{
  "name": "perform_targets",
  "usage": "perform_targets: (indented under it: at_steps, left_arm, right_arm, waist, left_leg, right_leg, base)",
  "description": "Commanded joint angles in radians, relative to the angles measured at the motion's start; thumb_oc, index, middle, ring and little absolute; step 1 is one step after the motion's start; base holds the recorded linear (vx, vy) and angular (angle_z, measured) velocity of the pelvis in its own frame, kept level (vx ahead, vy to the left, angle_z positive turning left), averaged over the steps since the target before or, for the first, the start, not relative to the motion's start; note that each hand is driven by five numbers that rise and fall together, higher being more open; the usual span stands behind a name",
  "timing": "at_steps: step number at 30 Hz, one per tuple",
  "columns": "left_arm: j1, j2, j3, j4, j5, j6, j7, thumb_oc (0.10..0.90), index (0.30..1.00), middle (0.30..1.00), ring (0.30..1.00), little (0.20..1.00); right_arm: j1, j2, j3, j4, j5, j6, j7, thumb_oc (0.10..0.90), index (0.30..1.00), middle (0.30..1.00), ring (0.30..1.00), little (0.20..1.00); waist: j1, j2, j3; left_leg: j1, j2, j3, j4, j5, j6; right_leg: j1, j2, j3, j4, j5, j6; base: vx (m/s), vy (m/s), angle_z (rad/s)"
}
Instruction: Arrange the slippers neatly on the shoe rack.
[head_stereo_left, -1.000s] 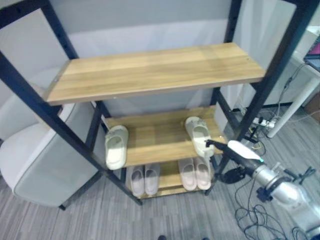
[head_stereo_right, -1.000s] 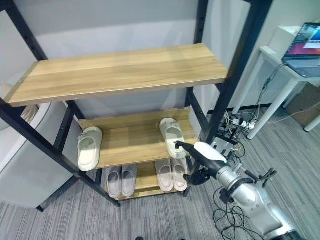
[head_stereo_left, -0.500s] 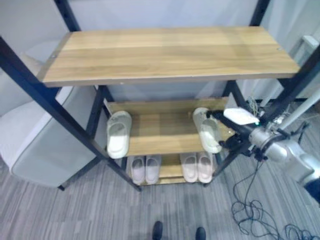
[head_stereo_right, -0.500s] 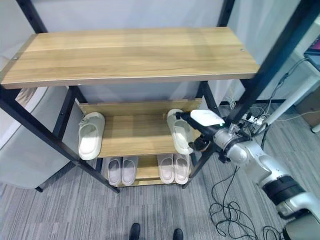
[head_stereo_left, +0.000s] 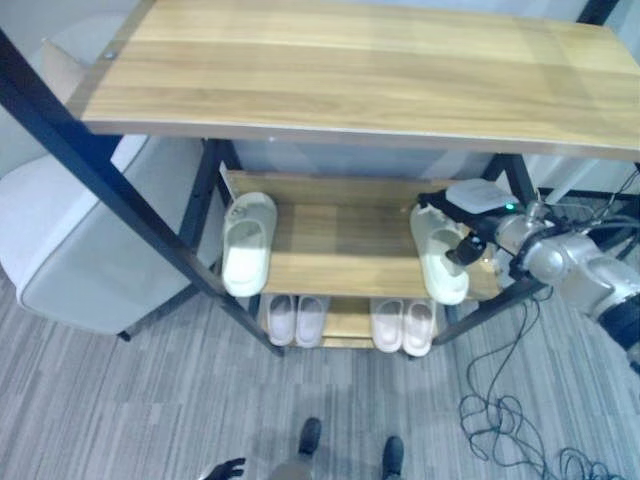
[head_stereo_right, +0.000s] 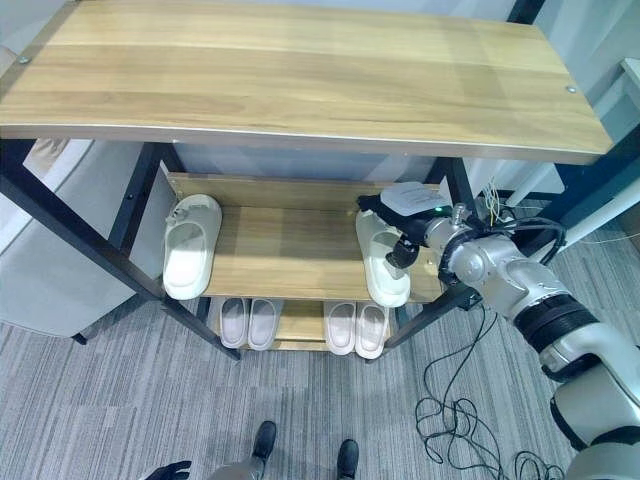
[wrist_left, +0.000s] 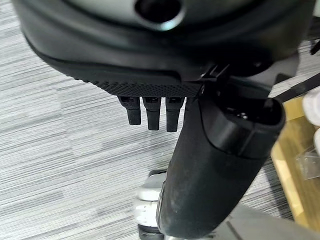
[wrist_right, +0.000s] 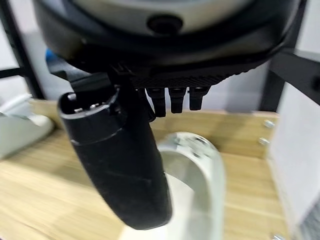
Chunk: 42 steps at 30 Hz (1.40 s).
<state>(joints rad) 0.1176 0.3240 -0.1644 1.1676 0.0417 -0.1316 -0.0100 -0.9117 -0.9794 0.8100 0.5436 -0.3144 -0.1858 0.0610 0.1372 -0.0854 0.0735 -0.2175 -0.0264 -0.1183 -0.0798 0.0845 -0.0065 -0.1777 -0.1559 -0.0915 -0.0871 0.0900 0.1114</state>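
Hovering over slipper, right hand fingers released; left hand relaxed.

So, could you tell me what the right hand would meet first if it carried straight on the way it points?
Most likely the white slipper on the middle shelf: the right hand hovers just over it with fingers extended; contact is unclear.

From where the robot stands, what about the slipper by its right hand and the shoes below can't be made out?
- Right hand on the right slipper: the right wrist view blurs whether it touches.
- Bottom-shelf slippers: heels hidden under the middle shelf in both eye views.
- Left hand: hangs idle over the floor.
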Motion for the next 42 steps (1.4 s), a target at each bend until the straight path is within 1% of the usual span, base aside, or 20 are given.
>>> perform_targets:
  at_steps: [1,9,11,15,16,17,18,19,20,22,24,26,29,30,31,33,36,39,41,42]
  left_arm:
    - [-0.002,0.004,-0.032,0.046,-0.035,-0.008,0.012,0.800,0.900,0.900,0.900,0.900]
    - [-0.012,0.006,-0.040,0.029,-0.036,-0.013,0.025,0.800,0.900,0.900,0.900,0.900]
    - [-0.013,0.009,-0.055,0.017,-0.031,-0.016,0.022,0.800,0.900,0.900,0.900,0.900]
    - [-0.018,0.009,-0.069,0.013,-0.030,-0.018,0.026,0.800,0.900,0.900,0.900,0.900]
    - [-0.020,0.011,-0.071,0.008,-0.030,-0.018,0.027,0.800,0.900,0.900,0.900,0.900]
    - [-0.021,0.014,-0.079,0.010,-0.021,-0.017,0.028,0.800,0.900,0.900,0.900,0.900]
    - [-0.021,0.014,-0.079,0.010,-0.021,-0.017,0.028,0.800,0.900,0.900,0.900,0.900]
    - [-0.016,0.014,-0.085,0.014,-0.011,-0.016,0.028,0.800,0.900,0.900,0.900,0.900]
    - [-0.015,0.014,-0.083,0.016,-0.012,-0.015,0.027,0.800,0.900,0.900,0.900,0.900]
    - [-0.015,0.013,-0.081,0.018,-0.012,-0.014,0.027,0.800,0.900,0.900,0.900,0.900]
    - [-0.015,0.009,-0.078,0.018,-0.016,-0.013,0.032,0.800,0.900,0.900,0.900,0.900]
    - [-0.014,0.011,-0.076,0.017,-0.019,-0.012,0.032,0.800,0.900,0.900,0.900,0.900]
    - [-0.001,0.002,-0.055,-0.007,-0.026,-0.012,0.035,0.800,0.900,0.900,0.900,0.900]
    - [0.005,0.004,-0.055,-0.018,-0.023,-0.011,0.033,0.800,0.900,0.900,0.900,0.900]
    - [-0.015,-0.009,-0.048,0.014,-0.019,-0.006,0.035,0.800,0.900,0.900,0.900,0.900]
    - [-0.016,-0.020,-0.046,0.055,0.011,-0.015,0.049,0.800,0.900,0.900,0.900,0.900]
    - [-0.015,-0.021,-0.035,0.072,0.033,-0.014,0.057,0.800,0.900,0.900,0.900,0.900]
    - [-0.020,-0.017,-0.036,0.075,0.036,-0.016,0.054,0.800,0.900,0.900,0.900,0.900]
    - [-0.044,-0.002,-0.048,0.074,0.026,-0.018,0.067,0.800,0.900,0.900,0.900,0.900]
    - [-0.047,0.002,-0.049,0.073,0.024,-0.019,0.069,0.800,0.900,0.900,0.900,0.900]
  right_arm:
    - [-0.200,-0.023,-0.007,0.025,-0.008,0.009,-0.056,0.800,0.900,0.900,0.900,0.900]
    - [-0.188,-0.005,-0.013,0.099,-0.013,0.018,-0.069,0.800,0.900,0.900,0.900,0.900]
    - [-0.174,0.021,-0.035,0.150,0.015,0.024,-0.074,0.800,0.900,0.900,0.900,0.900]
    - [-0.180,0.051,-0.045,0.214,0.021,0.027,-0.098,0.800,0.900,0.900,0.900,0.900]
    - [-0.175,0.052,-0.052,0.209,0.031,0.027,-0.099,0.591,0.587,0.587,0.587,0.587]
    - [-0.166,0.063,-0.072,0.216,0.059,0.027,-0.099,0.464,0.396,0.396,0.396,0.396]
    - [-0.166,0.063,-0.072,0.216,0.059,0.027,-0.099,0.445,0.368,0.368,0.368,0.368]
    - [-0.159,0.079,-0.092,0.226,0.086,0.023,-0.106,0.445,0.368,0.368,0.368,0.368]
    - [-0.159,0.084,-0.093,0.227,0.085,0.023,-0.108,0.400,0.300,0.300,0.300,0.300]
    - [-0.153,0.092,-0.104,0.223,0.093,0.022,-0.114,0.400,0.300,0.300,0.300,0.300]
    - [-0.108,0.129,-0.169,0.223,0.162,0.018,-0.126,0.400,0.300,0.300,0.300,0.300]
    - [-0.097,0.135,-0.185,0.214,0.174,0.016,-0.129,0.400,0.300,0.300,0.300,0.300]
    - [0.040,0.134,-0.328,0.013,0.259,-0.024,-0.165,0.400,0.300,0.300,0.300,0.300]
    - [0.080,0.129,-0.366,-0.055,0.262,-0.032,-0.170,0.400,0.300,0.300,0.300,0.300]
    - [0.116,0.147,-0.387,-0.129,0.252,-0.048,-0.170,0.400,0.300,0.300,0.300,0.300]
    - [0.121,0.134,-0.421,-0.163,0.230,-0.047,-0.193,0.400,0.300,0.300,0.300,0.300]
    - [0.135,0.100,-0.442,-0.249,0.185,-0.050,-0.201,0.400,0.300,0.300,0.300,0.300]
    - [0.120,0.093,-0.426,-0.250,0.153,-0.050,-0.211,0.400,0.300,0.300,0.300,0.300]
    - [0.013,0.140,-0.367,-0.190,0.119,-0.025,-0.235,0.400,0.300,0.300,0.300,0.300]
    - [-0.008,0.149,-0.357,-0.171,0.119,-0.022,-0.241,0.400,0.300,0.300,0.300,0.300]
  waist:
    - [0.014,0.019,-0.037]
    - [0.028,0.015,-0.025]
    - [0.041,0.013,-0.021]
    - [0.052,0.012,-0.015]
    - [0.053,0.012,-0.014]
    - [0.056,0.012,-0.012]
    - [0.056,0.012,-0.013]
    - [0.061,0.011,-0.013]
    - [0.062,0.011,-0.012]
    - [0.064,0.010,-0.011]
    - [0.067,0.009,-0.010]
    - [0.068,0.008,-0.010]
    - [0.064,0.015,-0.012]
    - [0.064,0.014,-0.012]
    - [0.055,0.014,-0.013]
    - [0.061,0.008,-0.015]
    - [0.068,0.000,-0.012]
    - [0.073,-0.004,-0.010]
    - [0.093,-0.017,0.005]
    - [0.098,-0.020,0.009]
  left_leg:
    - [0.006,0.030,-0.100,-0.007,-0.039,-0.018]
    - [-0.004,0.031,-0.112,-0.007,-0.035,-0.020]
    - [-0.014,0.031,-0.118,-0.005,-0.032,-0.021]
    - [-0.022,0.030,-0.126,-0.004,-0.030,-0.023]
    - [-0.023,0.029,-0.127,-0.003,-0.029,-0.023]
    - [-0.025,0.029,-0.130,-0.002,-0.029,-0.024]
    - [-0.025,0.029,-0.130,-0.002,-0.029,-0.024]
    - [-0.024,0.029,-0.130,-0.001,-0.032,-0.023]
    - [-0.023,0.029,-0.130,0.000,-0.034,-0.023]
    - [-0.022,0.030,-0.132,0.002,-0.035,-0.022]
    - [-0.014,0.030,-0.133,0.004,-0.039,-0.021]
    - [-0.009,0.030,-0.134,0.004,-0.041,-0.020]
    - [0.008,0.029,-0.135,0.004,-0.051,-0.016]
    - [0.011,0.028,-0.136,0.004,-0.053,-0.016]
    - [0.014,0.029,-0.135,0.003,-0.056,-0.016]
    - [0.015,0.028,-0.139,0.003,-0.056,-0.017]
    - [0.010,0.026,-0.142,0.002,-0.057,-0.018]
    - [0.007,0.025,-0.142,0.002,-0.056,-0.019]
    - [-0.005,0.023,-0.149,0.007,-0.054,-0.020]
    - [-0.009,0.022,-0.150,0.009,-0.052,-0.021]
  right_leg:
    - [-0.001,-0.021,0.009,0.000,-0.015,0.049]
    - [-0.007,-0.017,0.002,0.000,-0.019,0.047]
    - [-0.011,-0.017,-0.003,0.000,-0.020,0.047]
    - [-0.015,-0.018,-0.007,0.000,-0.019,0.047]
    - [-0.016,-0.018,-0.008,0.000,-0.019,0.047]
    - [-0.017,-0.019,-0.012,0.000,-0.019,0.048]
    - [-0.017,-0.019,-0.012,0.000,-0.020,0.048]
    - [-0.016,-0.019,-0.012,0.000,-0.020,0.048]
    - [-0.014,-0.019,-0.012,0.000,-0.021,0.049]
    - [-0.012,-0.018,-0.011,0.000,-0.022,0.049]
    - [-0.002,-0.017,-0.012,0.000,-0.027,0.048]
    - [0.002,-0.017,-0.013,0.000,-0.028,0.048]
    - [0.018,-0.018,-0.018,0.000,-0.036,0.048]
    - [0.021,-0.019,-0.019,0.000,-0.037,0.049]
    - [0.021,-0.019,-0.019,0.000,-0.037,0.049]
    - [0.023,-0.021,-0.023,0.000,-0.038,0.049]
    - [0.021,-0.023,-0.028,0.000,-0.037,0.049]
    - [0.019,-0.024,-0.031,0.000,-0.037,0.050]
    - [0.011,-0.024,-0.036,0.000,-0.034,0.050]
    - [0.009,-0.023,-0.036,0.000,-0.033,0.049]
  base:
    - [0.00,0.000,0.00]
    - [0.00,-0.001,0.00]
    - [0.00,-0.016,0.08]
    - [0.00,-0.004,0.11]
    - [0.00,0.001,0.09]
    - [0.00,0.000,0.00]
    - [0.00,0.000,0.00]
    - [0.00,0.000,0.00]
    - [0.00,0.000,0.00]
    - [0.00,-0.003,0.02]
    - [0.01,-0.002,0.05]
    - [0.00,0.000,0.00]
    - [0.01,0.009,0.07]
    - [0.01,-0.005,0.11]
    - [0.01,-0.008,0.06]
    - [0.00,0.000,0.00]
    - [-0.01,-0.005,0.04]
    - [-0.02,0.000,0.07]
    - [-0.02,0.006,0.09]
    - [-0.02,0.002,0.11]
